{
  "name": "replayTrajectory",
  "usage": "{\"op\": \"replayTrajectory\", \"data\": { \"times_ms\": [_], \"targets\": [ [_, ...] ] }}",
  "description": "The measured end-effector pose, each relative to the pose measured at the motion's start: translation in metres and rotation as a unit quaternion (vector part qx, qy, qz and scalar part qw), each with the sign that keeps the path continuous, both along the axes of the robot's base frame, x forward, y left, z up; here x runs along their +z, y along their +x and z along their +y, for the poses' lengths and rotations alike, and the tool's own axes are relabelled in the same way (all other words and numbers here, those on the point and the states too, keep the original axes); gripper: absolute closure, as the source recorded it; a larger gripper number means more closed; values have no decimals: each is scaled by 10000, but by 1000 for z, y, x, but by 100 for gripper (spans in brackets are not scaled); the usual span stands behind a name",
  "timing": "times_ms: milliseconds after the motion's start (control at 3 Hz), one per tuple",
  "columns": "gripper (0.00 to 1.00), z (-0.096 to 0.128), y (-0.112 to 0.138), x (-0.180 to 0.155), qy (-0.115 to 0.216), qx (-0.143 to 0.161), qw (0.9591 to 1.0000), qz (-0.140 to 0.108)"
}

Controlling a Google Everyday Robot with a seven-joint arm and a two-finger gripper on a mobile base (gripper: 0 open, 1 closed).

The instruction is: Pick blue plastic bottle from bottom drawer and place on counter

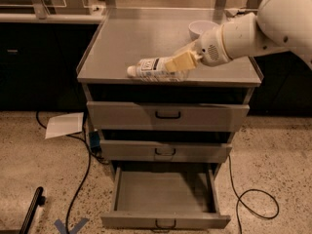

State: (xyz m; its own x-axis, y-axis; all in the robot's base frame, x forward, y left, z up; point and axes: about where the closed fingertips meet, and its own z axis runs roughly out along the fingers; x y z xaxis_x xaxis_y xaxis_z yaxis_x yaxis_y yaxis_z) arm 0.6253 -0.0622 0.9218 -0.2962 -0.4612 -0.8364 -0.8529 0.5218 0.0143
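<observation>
- The grey surface [126, 43] is the top of the drawer chest and the biggest thing here.
- The white robot arm [273, 23] reaches in over the right side of the surface.
- The bottom drawer [165, 222] is far below the surface, down by the floor, and it is pulled open.
- A sheet of paper [64, 125] lies on the floor, below the surface and off to its left.
- The white bowl [200, 28] sits at the back right of the surface.
- The pincer [179, 62] is over the front of the surface, a bit right of the middle. It is clenched on the bottle's bottom end.
- The blue plastic bottle [148, 68] lies sideways at the front edge of the surface, with its white cap pointing left. I cannot tell if it touches the surface.
</observation>
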Motion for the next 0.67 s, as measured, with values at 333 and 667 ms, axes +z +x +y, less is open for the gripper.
{"op": "replayTrajectory", "data": {
  "times_ms": [333, 667],
  "targets": [
    [100, 3, 15, 12, 15, -19, 10000, -32],
    [100, 5, 28, 13, 65, -79, 9999, 32]
  ]
}}
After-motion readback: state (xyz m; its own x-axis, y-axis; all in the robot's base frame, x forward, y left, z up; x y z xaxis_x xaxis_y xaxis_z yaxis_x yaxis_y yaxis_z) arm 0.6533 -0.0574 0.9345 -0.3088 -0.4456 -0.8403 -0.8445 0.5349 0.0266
